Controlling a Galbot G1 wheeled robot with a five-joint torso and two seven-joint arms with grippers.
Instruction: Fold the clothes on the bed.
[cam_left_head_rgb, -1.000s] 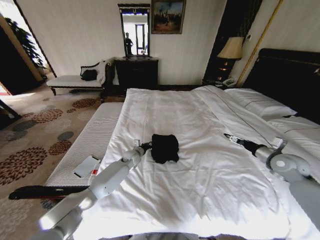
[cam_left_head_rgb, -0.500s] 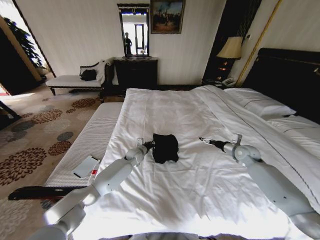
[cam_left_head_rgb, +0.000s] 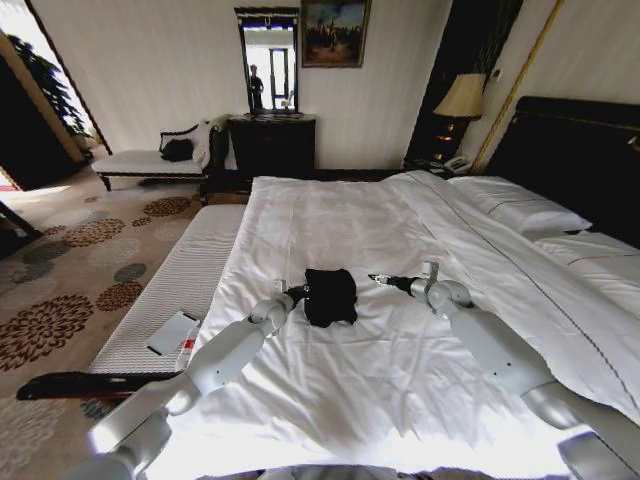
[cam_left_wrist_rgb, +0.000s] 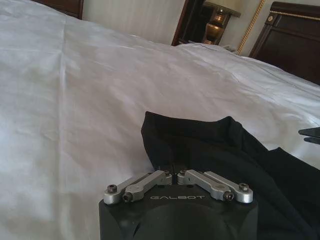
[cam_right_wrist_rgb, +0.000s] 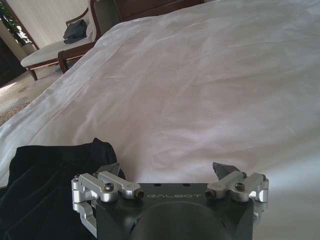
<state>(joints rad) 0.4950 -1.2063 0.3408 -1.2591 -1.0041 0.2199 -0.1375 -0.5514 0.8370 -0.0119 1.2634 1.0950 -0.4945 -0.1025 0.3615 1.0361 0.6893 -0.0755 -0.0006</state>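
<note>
The clothes (cam_left_head_rgb: 330, 296) lie as a small, bunched black bundle on the white duvet of the bed (cam_left_head_rgb: 400, 370), left of its middle. My left gripper (cam_left_head_rgb: 298, 292) is at the bundle's left edge. In the left wrist view my left gripper (cam_left_wrist_rgb: 171, 173) is shut on the edge of the black fabric (cam_left_wrist_rgb: 225, 150). My right gripper (cam_left_head_rgb: 378, 279) hovers just right of the bundle, a short gap away, pointing at it. In the right wrist view my right gripper (cam_right_wrist_rgb: 167, 170) is open, fingers wide apart, with the clothes (cam_right_wrist_rgb: 45, 175) beside one finger.
A white-cushioned bench (cam_left_head_rgb: 170, 290) runs along the bed's left side with a flat white object (cam_left_head_rgb: 172, 332) on it. Pillows (cam_left_head_rgb: 520, 210) and a dark headboard (cam_left_head_rgb: 580, 150) are at the right. A lamp (cam_left_head_rgb: 462, 98), dresser (cam_left_head_rgb: 272, 140) and chaise (cam_left_head_rgb: 150, 160) stand by the far wall.
My right arm has swung left across the duvet, from the bed's right side to just beside the clothes. The left gripper and the bundle have stayed in place.
</note>
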